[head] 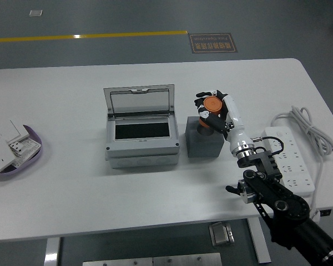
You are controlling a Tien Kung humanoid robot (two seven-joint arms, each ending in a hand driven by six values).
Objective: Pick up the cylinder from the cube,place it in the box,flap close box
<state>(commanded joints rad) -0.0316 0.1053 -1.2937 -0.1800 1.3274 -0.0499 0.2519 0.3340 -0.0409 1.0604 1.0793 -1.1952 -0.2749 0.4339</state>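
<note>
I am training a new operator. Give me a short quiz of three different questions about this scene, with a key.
1. True or false: the box has its lid open.
2. Which hand is around the orange cylinder? A) left B) right
3. Fill in: the grey cube stands to the ____ of the box in the picture.

Key: 1 true. 2 B, the right hand. 3 right.

Floor sign has print, too blurry to read.
</note>
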